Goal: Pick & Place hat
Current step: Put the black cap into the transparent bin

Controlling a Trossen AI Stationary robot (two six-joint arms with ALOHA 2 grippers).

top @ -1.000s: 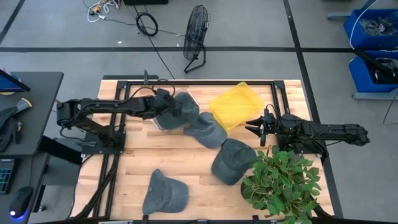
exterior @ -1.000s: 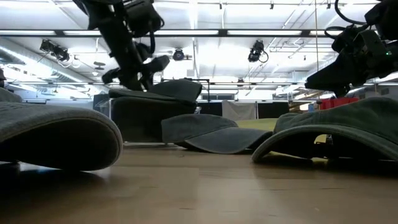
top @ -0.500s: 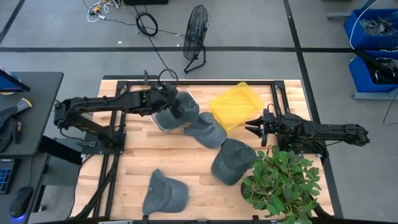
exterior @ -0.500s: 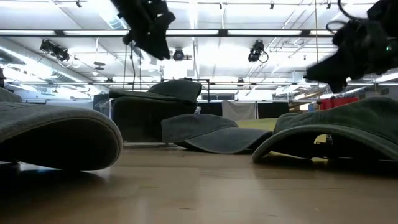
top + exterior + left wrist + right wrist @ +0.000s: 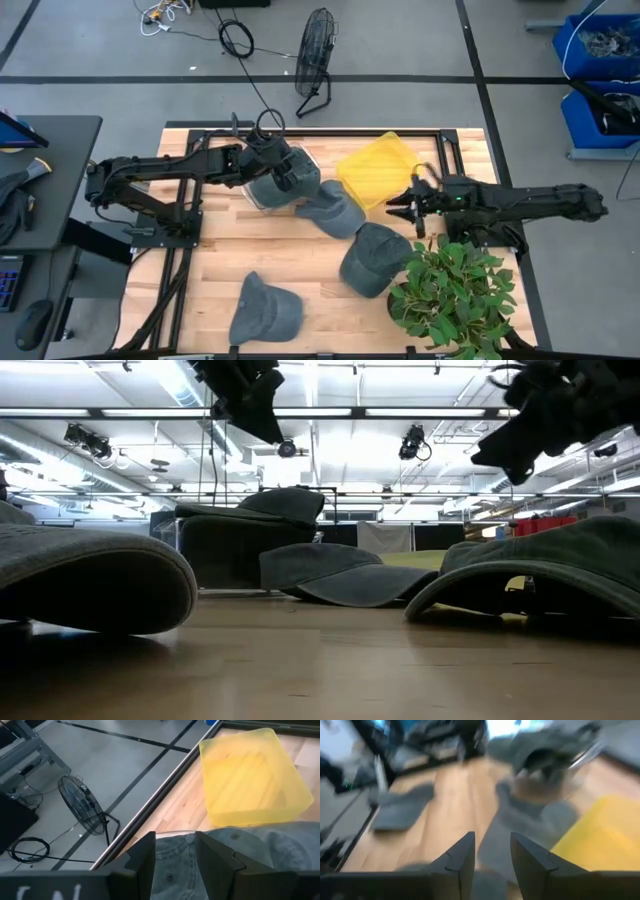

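Observation:
Several grey hats are in view. One hat sits in a clear bin at the far left, its crown up. My left gripper hangs open above it, with nothing between its fingers. A second hat lies on the table beside the bin. A third hat lies right of centre, and another hat lies near the front edge. My right gripper hovers open above the table between the yellow tray and the third hat.
A potted plant stands at the table's near right corner, close under my right arm. The yellow tray lies empty at the far middle. Black frame rails run along the table's far edge. Bare wood shows in the middle.
My left gripper has risen well clear of the hat in the clear bin and has rolled about its own axis; that hat stays in the bin. My right gripper has moved only a little.

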